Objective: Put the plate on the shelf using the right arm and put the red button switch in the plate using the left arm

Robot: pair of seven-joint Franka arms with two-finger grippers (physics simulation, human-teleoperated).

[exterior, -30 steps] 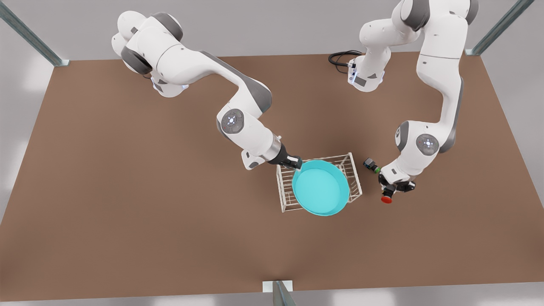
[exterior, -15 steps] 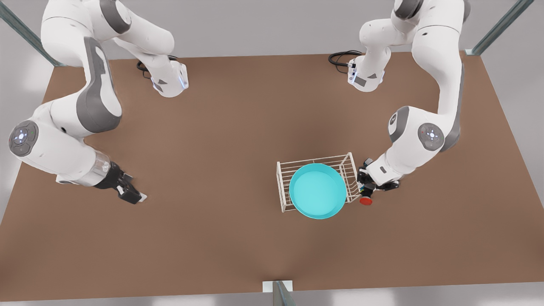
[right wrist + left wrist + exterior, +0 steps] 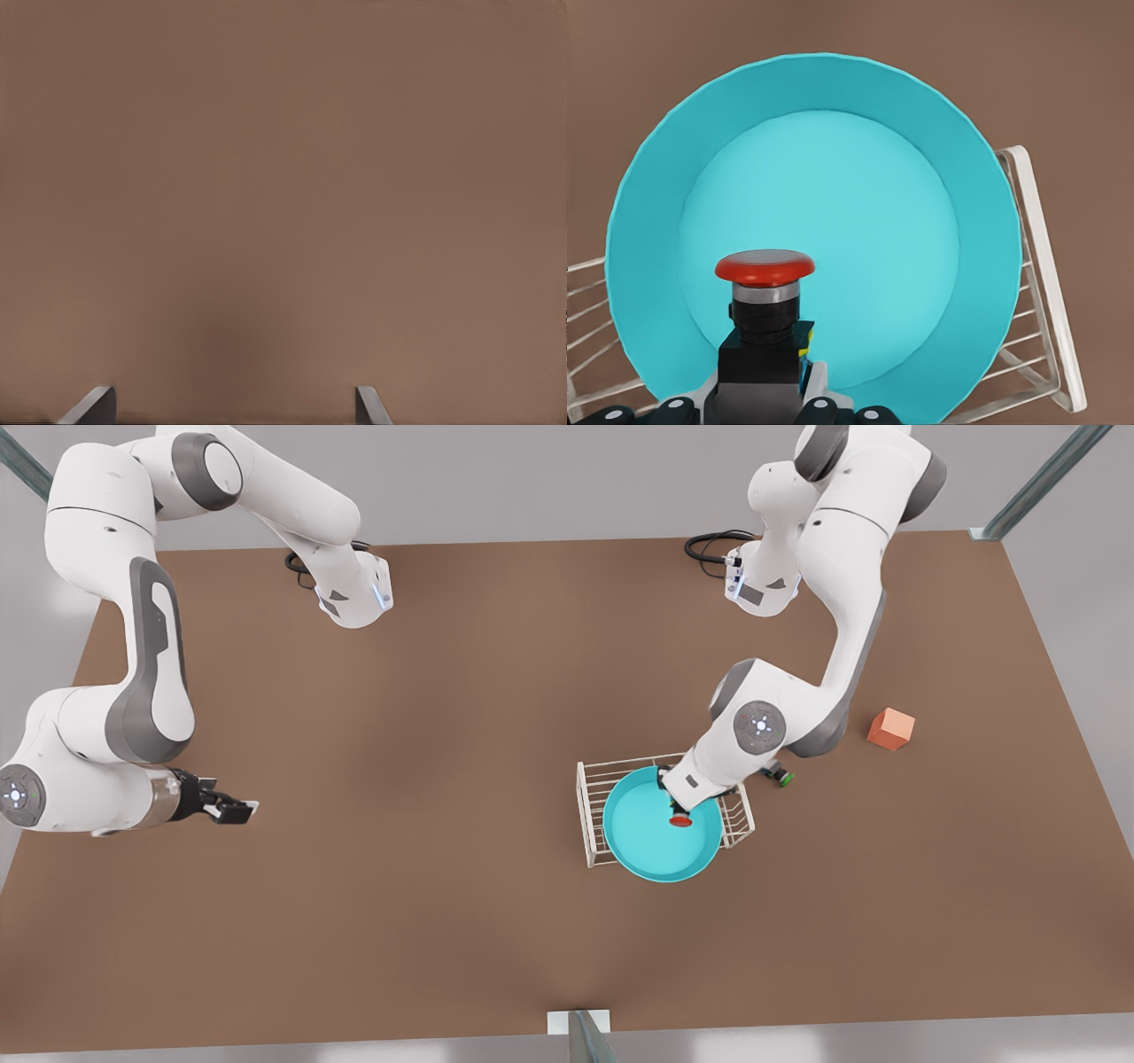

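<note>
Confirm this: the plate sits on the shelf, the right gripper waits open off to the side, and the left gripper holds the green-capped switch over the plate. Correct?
Not quite: the left gripper holds the red button switch, as the left wrist view shows. The plate on the shelf and the open right gripper are right.

A broad brown table [image 3: 443, 921] with a plain matte top filled most of the front view, and soft pale patches of light lay along its left and near edges. Behind its far edge stood a bare light grey wall [image 3: 549, 478], with slanted metal frame posts at the far left [image 3: 27, 465] and far right [image 3: 1036, 483] corners. A short metal post on a small pale bracket [image 3: 580, 1032] stood at the middle of the near edge, and a coiled black cable [image 3: 709, 545] lay on the table close to the far edge.
</note>
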